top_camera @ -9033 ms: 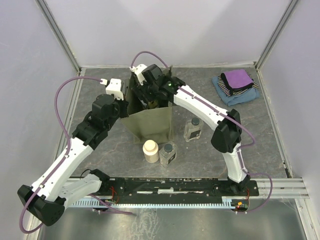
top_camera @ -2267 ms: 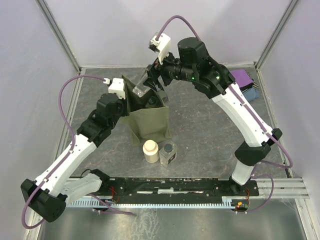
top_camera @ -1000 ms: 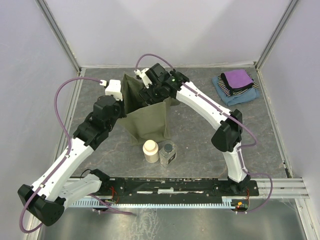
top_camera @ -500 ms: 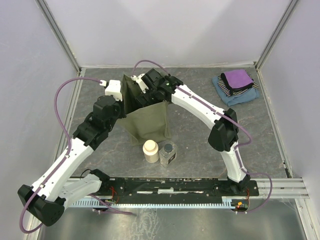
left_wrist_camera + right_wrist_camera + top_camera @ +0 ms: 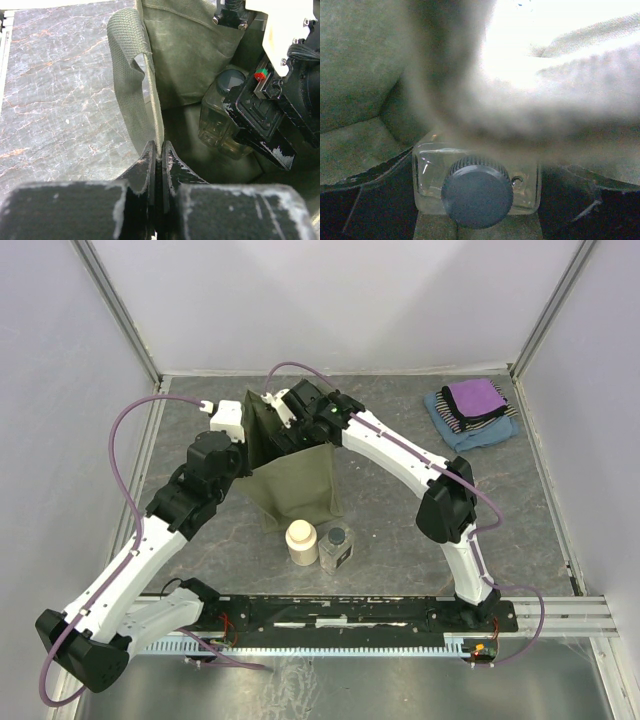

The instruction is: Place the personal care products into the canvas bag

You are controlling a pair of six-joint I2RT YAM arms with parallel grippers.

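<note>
The olive canvas bag (image 5: 300, 485) stands open mid-table. My left gripper (image 5: 246, 440) is shut on the bag's left rim (image 5: 152, 100), next to its handle (image 5: 125, 75). My right gripper (image 5: 298, 427) is down inside the bag, shut on a clear squarish bottle with a dark cap (image 5: 476, 190). That bottle also shows in the left wrist view (image 5: 220, 112), with a black right finger (image 5: 255, 122) against it. The cream jar (image 5: 301, 541) and another clear bottle (image 5: 336, 548) stand on the table in front of the bag. A third bottle is not visible.
Folded blue, striped and purple cloths (image 5: 470, 410) lie at the back right. A blurred bag strap (image 5: 530, 105) crosses the right wrist view above the bottle. The metal rail (image 5: 380, 612) with the arm bases runs along the near edge.
The right gripper took the bottle from the table at the bag's right, lifted it over the bag, and lowered it inside. In the last half second it has hardly moved. The left gripper still holds the rim.
</note>
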